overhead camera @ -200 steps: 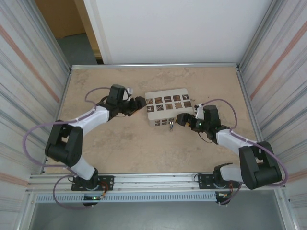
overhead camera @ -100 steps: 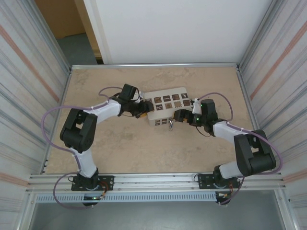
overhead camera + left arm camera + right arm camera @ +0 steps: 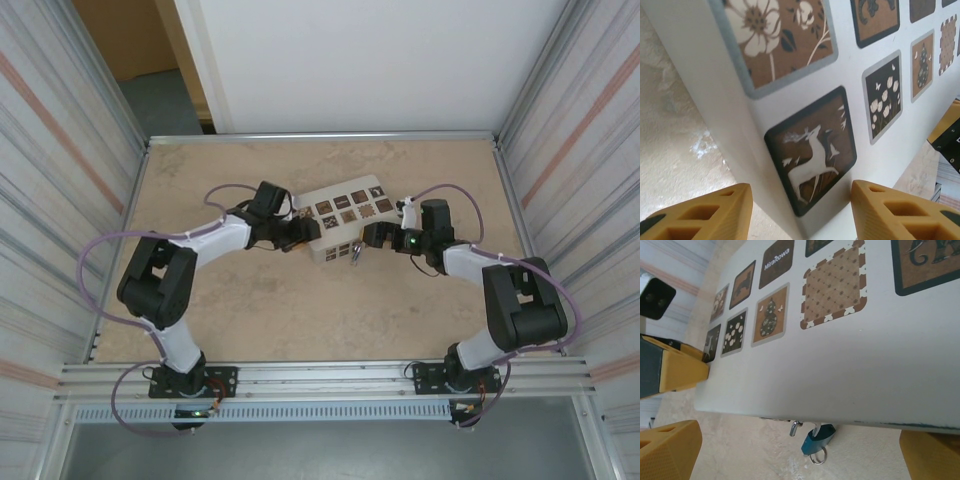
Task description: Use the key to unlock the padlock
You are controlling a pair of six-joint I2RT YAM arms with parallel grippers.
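Observation:
The padlock (image 3: 817, 437) is small and blue with a silvery shackle. It hangs from the near side of a white box (image 3: 840, 375), and a small ring (image 3: 818, 456) dangles at its lower end. I cannot make out the key itself. In the top view the padlock (image 3: 355, 255) sits at the box's near edge, just left of my right gripper (image 3: 368, 238). That gripper (image 3: 800, 455) is wide open, its yellow fingers (image 3: 670, 450) spread either side of the padlock. My left gripper (image 3: 800, 212) is partly open around the box's left corner (image 3: 805, 165), one finger (image 3: 705, 215) on each side.
The white box (image 3: 345, 218) carries several dark picture squares and lies turned on the sandy table (image 3: 300, 310). Metal rails (image 3: 320, 135) and ribbed walls close in the table on all sides. Purple cables loop off both arms.
The left gripper came in and narrowed onto the box's left corner. The box has turned, its right end swinging away from me. The right gripper moved closer to the padlock.

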